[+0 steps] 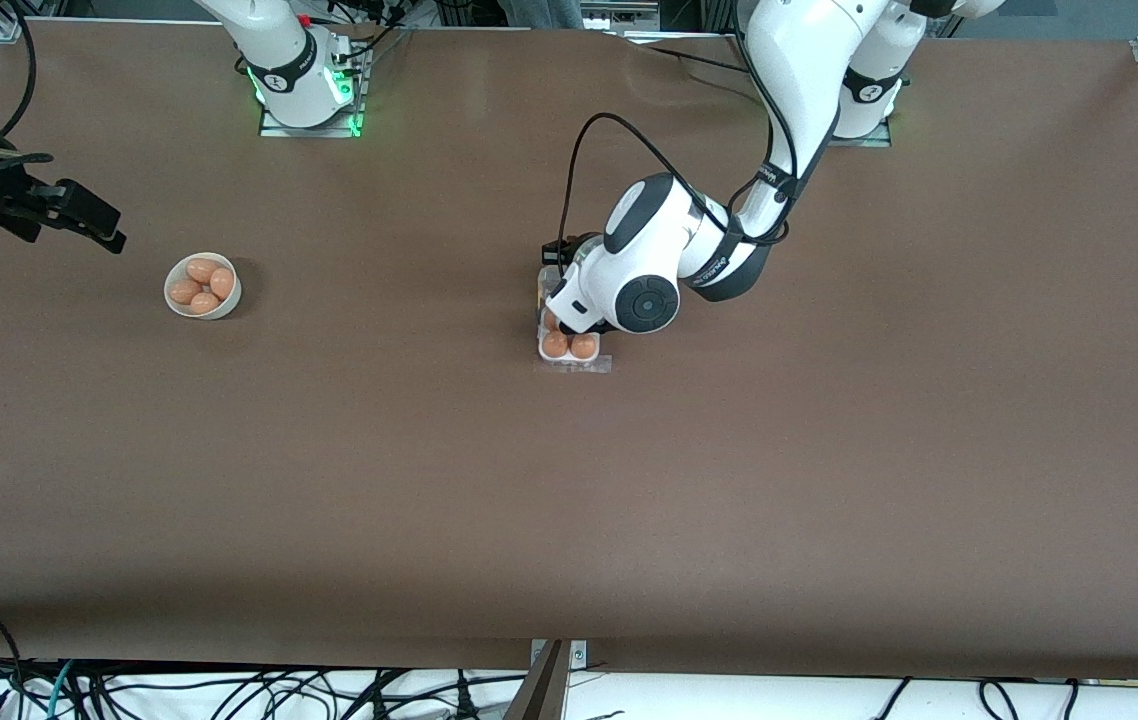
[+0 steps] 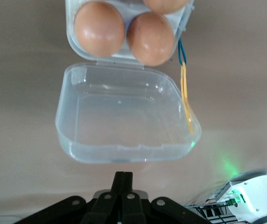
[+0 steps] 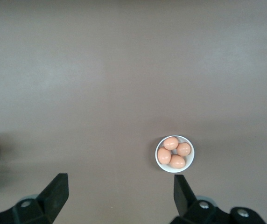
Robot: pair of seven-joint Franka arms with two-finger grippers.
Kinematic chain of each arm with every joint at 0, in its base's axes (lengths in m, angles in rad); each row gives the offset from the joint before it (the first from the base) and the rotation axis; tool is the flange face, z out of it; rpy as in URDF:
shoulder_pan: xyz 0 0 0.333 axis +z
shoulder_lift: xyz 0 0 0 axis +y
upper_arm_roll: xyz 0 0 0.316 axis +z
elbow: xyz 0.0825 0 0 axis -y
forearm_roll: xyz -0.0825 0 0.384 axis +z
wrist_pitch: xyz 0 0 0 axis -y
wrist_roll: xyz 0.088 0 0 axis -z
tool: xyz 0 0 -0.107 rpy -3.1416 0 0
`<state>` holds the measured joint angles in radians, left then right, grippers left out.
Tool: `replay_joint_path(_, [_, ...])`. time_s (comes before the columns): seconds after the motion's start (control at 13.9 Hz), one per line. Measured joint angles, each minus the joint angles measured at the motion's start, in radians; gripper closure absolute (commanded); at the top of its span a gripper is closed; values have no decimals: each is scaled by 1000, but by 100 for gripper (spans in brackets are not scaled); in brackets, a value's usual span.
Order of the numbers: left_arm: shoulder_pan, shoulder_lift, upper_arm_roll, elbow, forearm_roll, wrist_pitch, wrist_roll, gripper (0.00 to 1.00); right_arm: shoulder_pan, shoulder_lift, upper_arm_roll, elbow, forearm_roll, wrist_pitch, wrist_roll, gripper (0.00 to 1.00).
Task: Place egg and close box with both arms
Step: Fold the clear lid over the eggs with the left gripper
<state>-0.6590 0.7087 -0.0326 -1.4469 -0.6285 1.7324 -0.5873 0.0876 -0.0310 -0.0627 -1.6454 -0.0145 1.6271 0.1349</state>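
The box [image 1: 569,352] is a small white egg tray in the middle of the table. Three brown eggs [image 2: 99,29] show in it in the left wrist view. Its clear lid [image 2: 124,116] lies open and flat on the table beside the tray, farther from the front camera. My left gripper [image 2: 124,177] is shut and empty, low over the table just off the lid's free edge; the left arm [image 1: 644,255] covers much of the box. My right gripper [image 3: 120,182] is open and empty, up over the right arm's end of the table [image 1: 79,212].
A round white bowl [image 1: 202,286] with several brown eggs stands toward the right arm's end; it also shows in the right wrist view [image 3: 174,153]. Thin yellow and blue strings [image 2: 186,93] hang along one side of the box. The table is brown.
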Motion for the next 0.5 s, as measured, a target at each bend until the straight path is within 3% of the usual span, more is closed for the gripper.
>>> replay_joint_path(0.5, [3, 33, 44, 4, 1, 52, 0, 100, -16, 9, -5, 0, 0, 11, -36, 0])
